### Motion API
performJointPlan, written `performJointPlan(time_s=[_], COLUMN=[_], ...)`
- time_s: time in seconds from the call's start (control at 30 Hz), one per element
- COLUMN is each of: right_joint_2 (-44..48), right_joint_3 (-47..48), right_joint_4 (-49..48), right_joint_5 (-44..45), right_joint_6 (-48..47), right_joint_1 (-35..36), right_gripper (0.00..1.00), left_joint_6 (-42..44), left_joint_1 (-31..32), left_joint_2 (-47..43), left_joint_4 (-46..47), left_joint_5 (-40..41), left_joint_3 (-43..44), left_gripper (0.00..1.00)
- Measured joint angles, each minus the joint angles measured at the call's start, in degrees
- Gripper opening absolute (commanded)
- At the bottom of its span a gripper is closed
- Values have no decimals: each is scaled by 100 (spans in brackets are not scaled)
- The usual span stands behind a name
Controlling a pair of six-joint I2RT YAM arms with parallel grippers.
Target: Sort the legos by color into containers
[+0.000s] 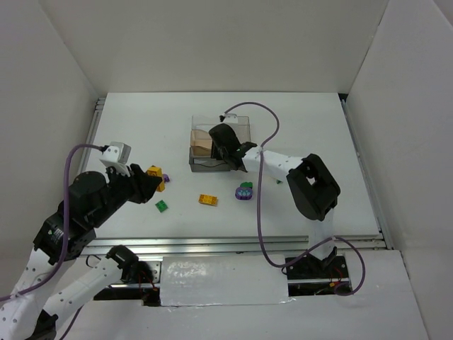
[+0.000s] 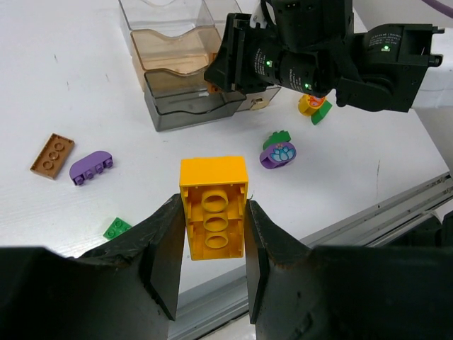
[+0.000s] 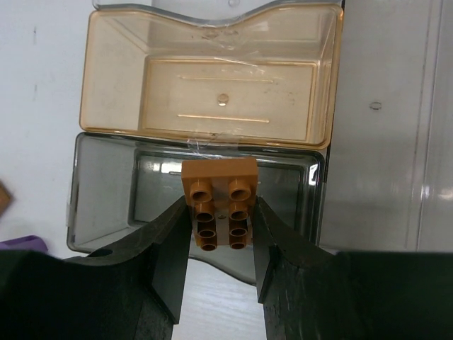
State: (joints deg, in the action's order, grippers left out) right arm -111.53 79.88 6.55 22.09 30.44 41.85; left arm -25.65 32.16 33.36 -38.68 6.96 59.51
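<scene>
My left gripper (image 2: 212, 212) is shut on a yellow brick (image 2: 212, 209) and holds it above the table; in the top view it (image 1: 152, 180) is left of centre. My right gripper (image 3: 221, 212) is shut on an orange-brown brick (image 3: 219, 202) over the grey bin (image 3: 106, 191), with the tan bin (image 3: 212, 78) just beyond. The containers (image 1: 219, 142) stand mid-table. An orange-brown plate (image 2: 52, 154), a purple piece (image 2: 92, 167), a green brick (image 2: 117, 228) and a rounded purple piece with a green top (image 2: 277, 152) lie loose.
A yellow-orange brick (image 1: 208, 200) lies on the table near the middle. A small yellow and green piece (image 2: 313, 106) lies under the right arm (image 1: 311, 184). A clear bin (image 3: 382, 142) adjoins the tinted ones. A metal rail (image 1: 269, 243) runs along the table's near edge.
</scene>
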Motion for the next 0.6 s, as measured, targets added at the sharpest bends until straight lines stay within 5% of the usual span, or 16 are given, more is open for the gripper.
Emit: performJointPlan(time_s=[0.23,0.6], right_joint_2=[-122,345], right_joint_3=[31,-197], right_joint_4=[31,-168], right_joint_5=[-50,-474], right_joint_6=[-52,-205], right_joint_1=[0,-2], right_gripper=[65,71], left_joint_6=[4,0], left_joint_1=[0,0], left_joint_2=[81,129], left_joint_4=[2,59], left_joint_5=[0,-164], left_joint_3=[-42,-59], left_gripper=[0,0])
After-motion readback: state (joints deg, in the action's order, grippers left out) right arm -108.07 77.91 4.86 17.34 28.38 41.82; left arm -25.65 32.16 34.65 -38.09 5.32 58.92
